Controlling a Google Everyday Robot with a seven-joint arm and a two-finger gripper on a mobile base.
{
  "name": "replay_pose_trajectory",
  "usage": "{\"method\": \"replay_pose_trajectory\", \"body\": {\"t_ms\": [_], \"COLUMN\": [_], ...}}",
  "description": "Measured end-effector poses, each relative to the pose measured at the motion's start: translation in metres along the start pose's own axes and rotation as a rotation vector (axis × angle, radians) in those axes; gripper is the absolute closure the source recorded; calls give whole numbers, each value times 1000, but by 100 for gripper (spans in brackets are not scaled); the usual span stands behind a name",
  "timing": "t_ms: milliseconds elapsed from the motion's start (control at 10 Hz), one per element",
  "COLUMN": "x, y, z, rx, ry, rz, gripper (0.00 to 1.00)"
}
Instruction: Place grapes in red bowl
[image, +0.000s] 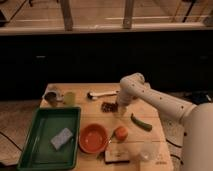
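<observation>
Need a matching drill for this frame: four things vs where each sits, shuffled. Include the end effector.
Things:
1 grapes
2 sponge
3 pepper
4 end effector

Places:
A in the tray
B at the grapes' right end
C right of the orange
D just behind the red bowl

Pairs: 1-D, 2-A, 3-C, 4-B
</observation>
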Motion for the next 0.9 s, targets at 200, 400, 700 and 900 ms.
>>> {"method": "replay_pose_trajectory", "body": {"t_ms": [200, 400, 700, 900], "x": [1, 1, 0, -2], "y": [0, 1, 0, -1], "z": [2, 1, -15, -34], "rx": [-3, -3, 19, 37], "ry": [-1, 1, 1, 9], "rz": [2, 0, -8, -21], "gripper": [45, 60, 87, 98]}}
